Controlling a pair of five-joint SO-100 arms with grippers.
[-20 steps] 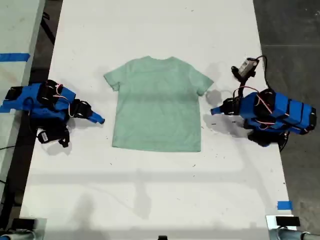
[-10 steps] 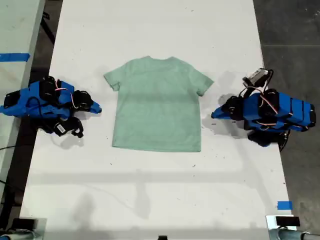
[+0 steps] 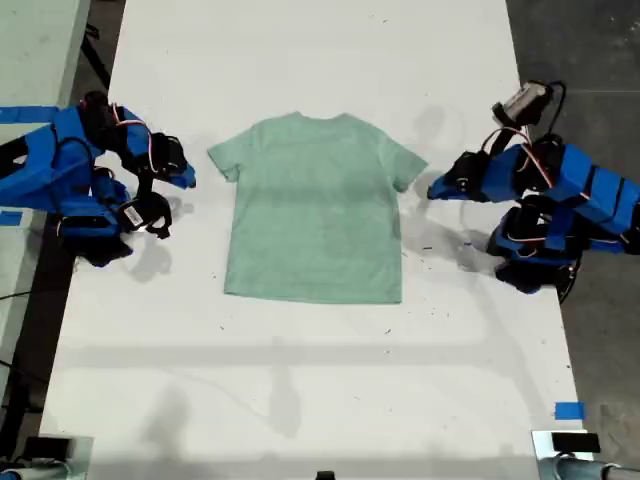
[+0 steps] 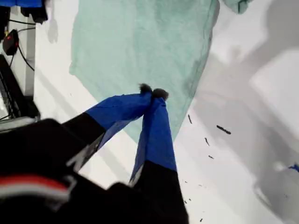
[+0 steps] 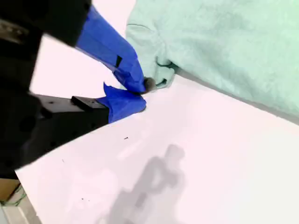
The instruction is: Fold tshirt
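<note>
The pale mint-green tshirt (image 3: 315, 210) lies flat and spread out on the white table (image 3: 300, 380), neck toward the far edge. My first gripper (image 3: 434, 190) is at the exterior view's right, just off the sleeve on that side, raised above the table. In the first wrist view its blue fingers (image 4: 152, 92) meet at the tips, shut and empty, over the tshirt (image 4: 140, 42) edge. My second gripper (image 3: 190, 180) is at the exterior view's left, close to the other sleeve. It is shut with nothing in it (image 5: 141, 95), a short way from the sleeve hem of the tshirt (image 5: 224, 42).
A strip of blue tape (image 3: 568, 410) sits near the table's near corner at the exterior view's right. Small black marks (image 3: 430, 246) dot the table by the shirt. Dark floor (image 3: 580, 60) borders the table at the exterior view's right; another pale surface (image 3: 30, 60) is at its left.
Both arms have lifted off the table and swung toward the far side, bringing each gripper tip up beside a sleeve. The tshirt has not moved.
</note>
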